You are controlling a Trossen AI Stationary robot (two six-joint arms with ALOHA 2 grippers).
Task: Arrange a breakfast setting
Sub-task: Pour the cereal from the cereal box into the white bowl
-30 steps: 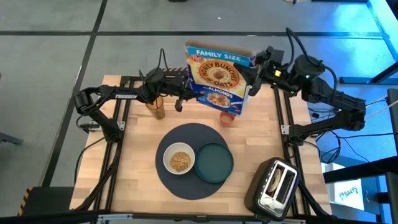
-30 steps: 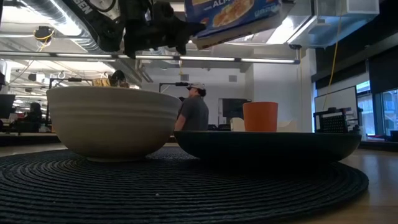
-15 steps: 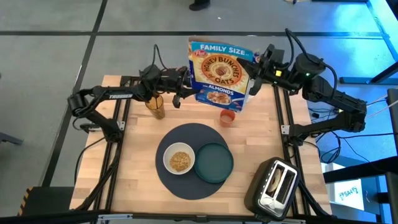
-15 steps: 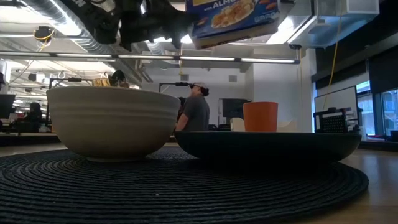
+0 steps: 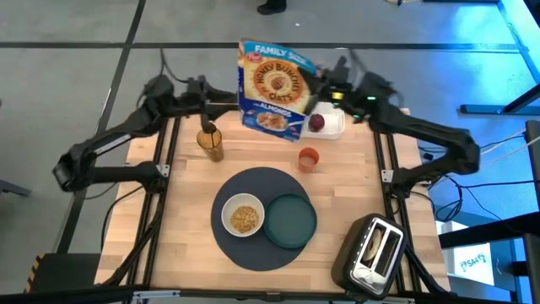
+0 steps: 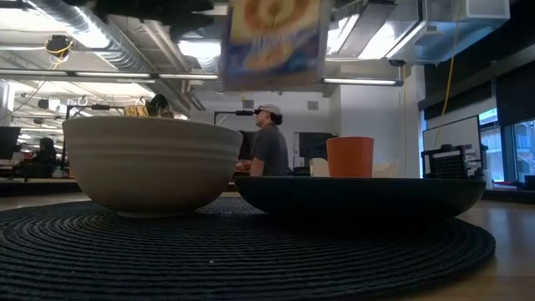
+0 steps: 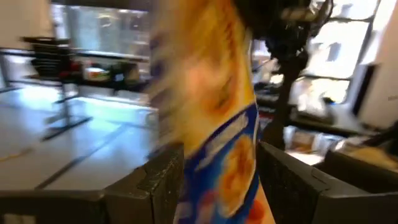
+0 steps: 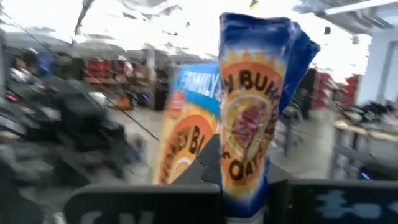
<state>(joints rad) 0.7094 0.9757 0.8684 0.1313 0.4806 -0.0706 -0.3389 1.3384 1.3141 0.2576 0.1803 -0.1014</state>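
Bench: mat at 6 o'clock carries bowl with cereal, plate touching it at 3. Cereal box airborne at 12, pinched at its right edge by right fingers. Left fingers part open just left of box. Cup just below the box.

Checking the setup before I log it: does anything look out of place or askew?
Yes: the cereal box hangs tilted in the air over the table's far edge, pinched by the right gripper. The left gripper sits beside it, fingers part open just short of the box.
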